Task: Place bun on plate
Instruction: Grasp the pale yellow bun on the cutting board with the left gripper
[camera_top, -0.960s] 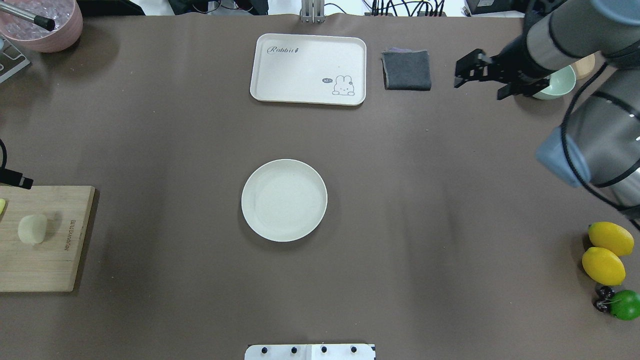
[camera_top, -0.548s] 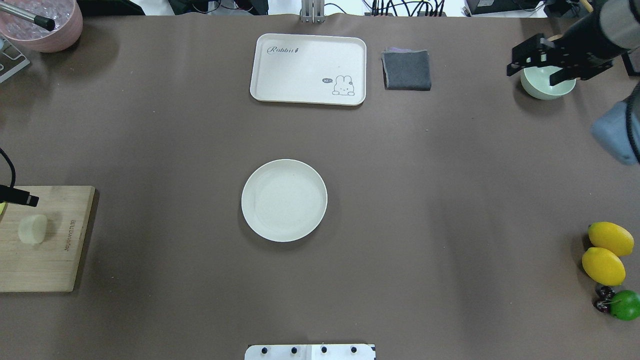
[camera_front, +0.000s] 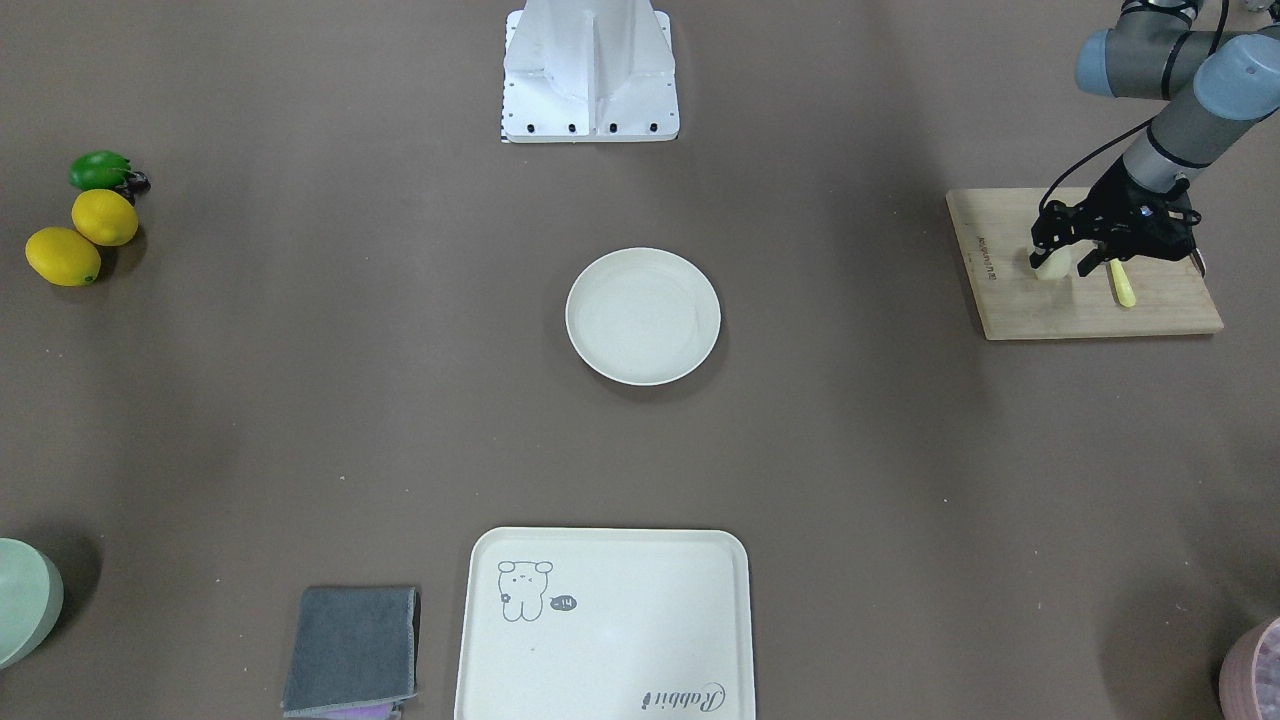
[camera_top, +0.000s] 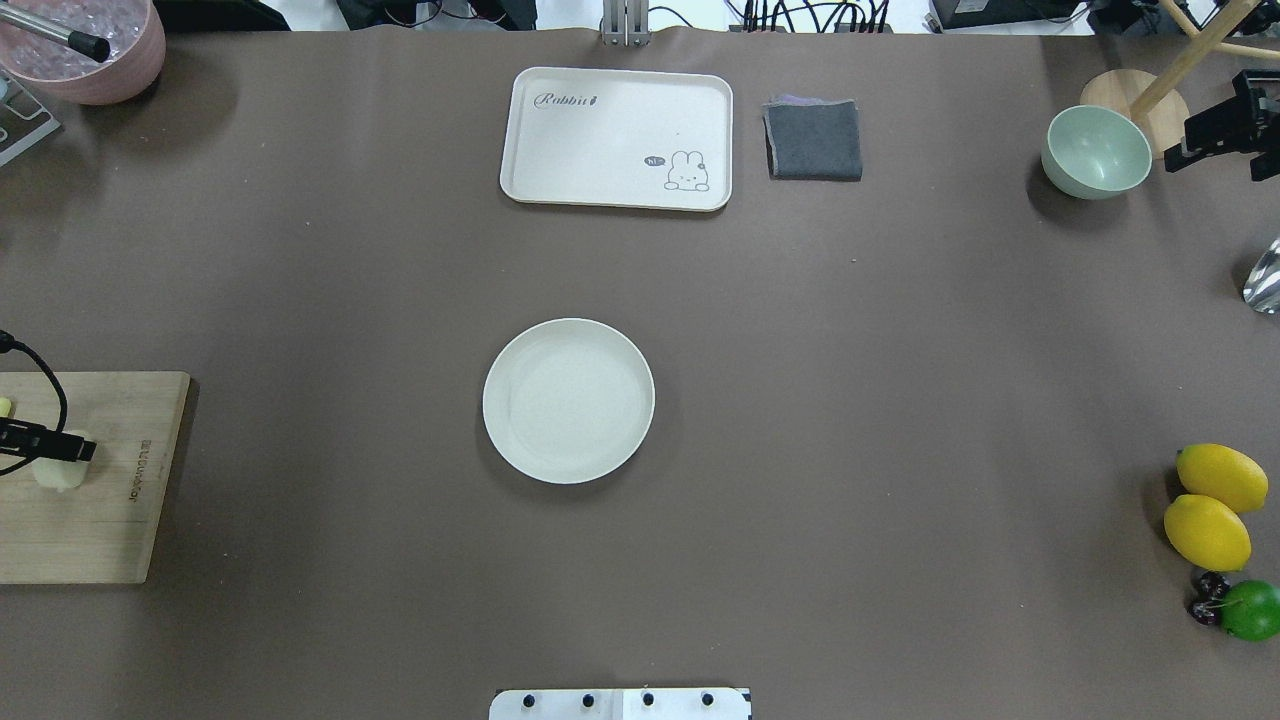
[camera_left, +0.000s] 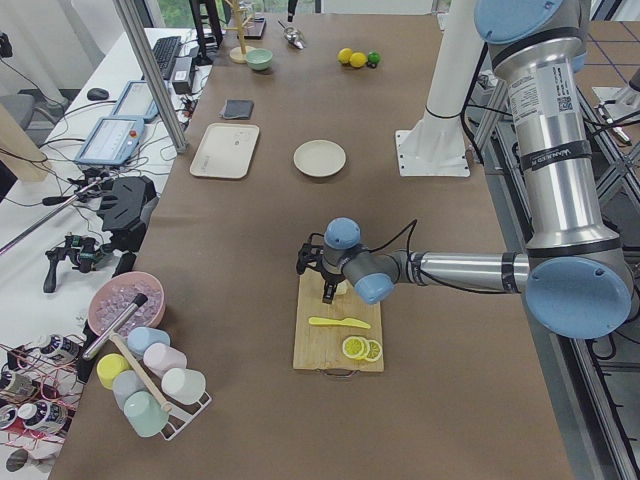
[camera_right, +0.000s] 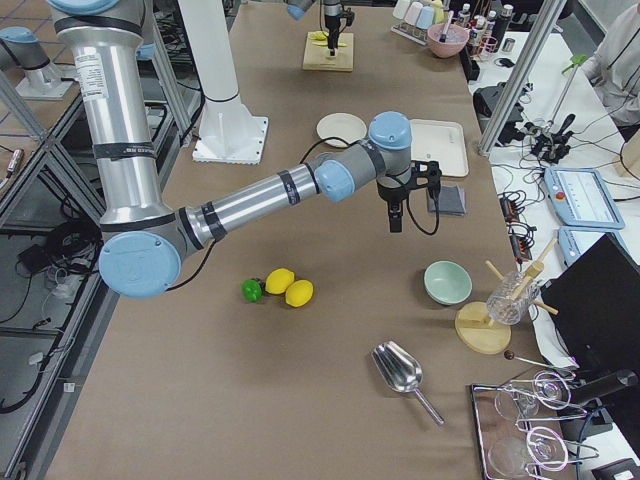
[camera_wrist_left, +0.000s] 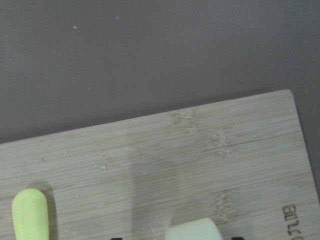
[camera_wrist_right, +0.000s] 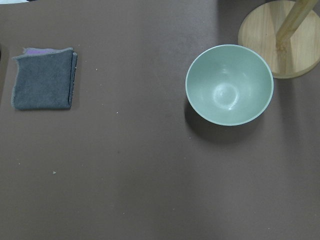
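One brown table (camera_top: 900, 400), plate (camera_top: 568, 400) central, cluttered white desk (camera_left: 35, 245) alongside

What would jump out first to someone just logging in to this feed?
The left pincer sits low over the wooden cutting board at the table's left end, its jaws open to either side of the pale bun. Next comes the round cream plate, lying bare at the table's centre, far from the board. Two yellow lemons and a green fruit add colour at the right edge.

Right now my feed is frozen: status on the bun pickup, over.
Left gripper open, straddling bun on cutting board. Right gripper open, beside green bowl. Plate bare, nothing in the way.
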